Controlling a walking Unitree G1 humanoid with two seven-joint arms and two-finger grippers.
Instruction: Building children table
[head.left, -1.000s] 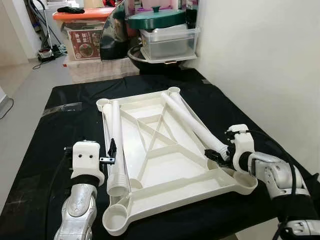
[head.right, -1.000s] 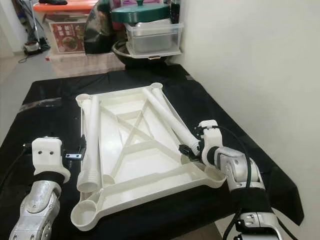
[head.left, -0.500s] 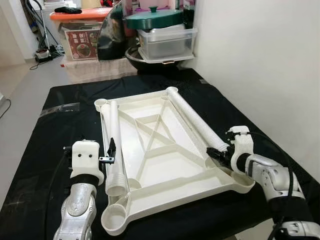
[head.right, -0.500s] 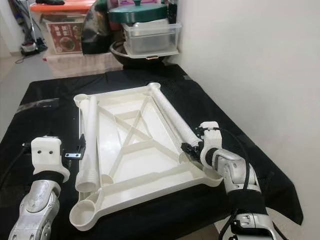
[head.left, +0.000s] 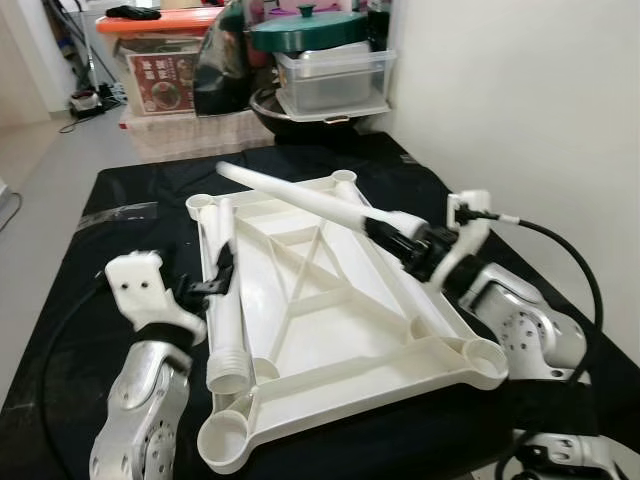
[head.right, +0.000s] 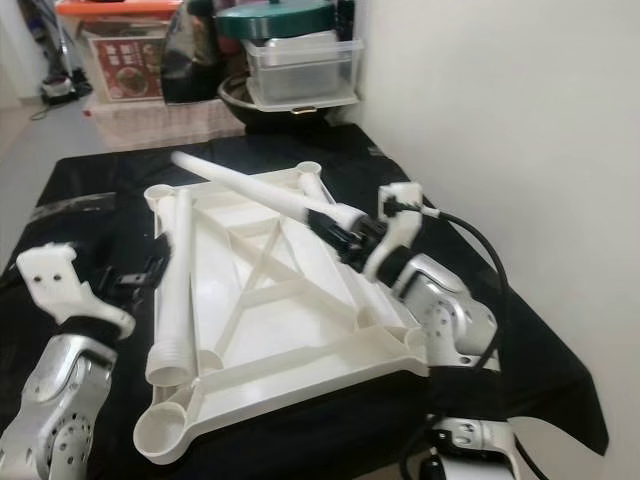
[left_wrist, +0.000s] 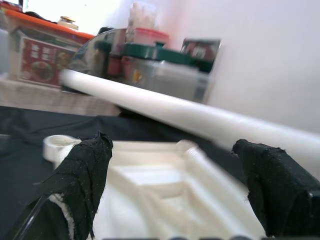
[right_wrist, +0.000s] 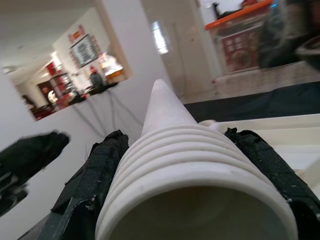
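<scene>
Storage boxes (head.left: 170, 70) and pot (head.left: 310, 35) beyond tabletop (head.left: 330, 330).

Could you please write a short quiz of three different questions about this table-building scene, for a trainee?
1. True or false: the right gripper holds a white table leg by its ribbed end, lifted above the upturned tabletop.
2. Multiple choice: where is the second leg? A) lying along the tabletop's left side, B) standing upright in a corner socket, C) on the floor.
3. Fill in: the left gripper is beside the second leg with its fingers ____, nothing clamped between them.

Key: 1 true; 2 A; 3 open.
</scene>
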